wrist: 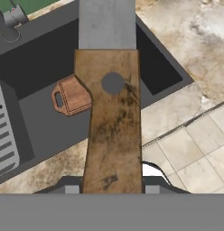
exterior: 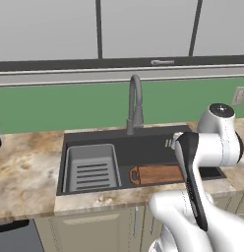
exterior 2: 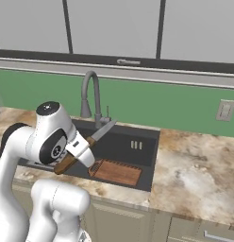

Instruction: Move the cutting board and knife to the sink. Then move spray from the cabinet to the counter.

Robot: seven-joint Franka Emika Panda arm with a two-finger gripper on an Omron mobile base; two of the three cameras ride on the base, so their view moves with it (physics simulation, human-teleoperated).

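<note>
My gripper (exterior 2: 82,150) is shut on the knife (exterior 2: 96,136), clamping its brown wooden handle (wrist: 113,122) with the silver blade (wrist: 107,25) pointing up and away. The knife hangs in the air over the front part of the dark sink (exterior 2: 152,160). The reddish-brown cutting board (exterior: 156,173) lies flat on the sink floor at its right front, also seen as the cutting board (exterior 2: 116,171) and the cutting board (wrist: 73,94). Marbled counter (exterior: 25,167) surrounds the sink (exterior: 94,135). The spray is out of view.
A tall grey faucet (exterior: 135,103) rises behind the sink. A grey slotted basin (exterior: 92,167) fills the sink's left half. Wall cabinet doors (exterior: 143,24) above the green backsplash are shut. Broad counter (exterior 2: 199,175) lies to the right, with a wall outlet (exterior 2: 225,110).
</note>
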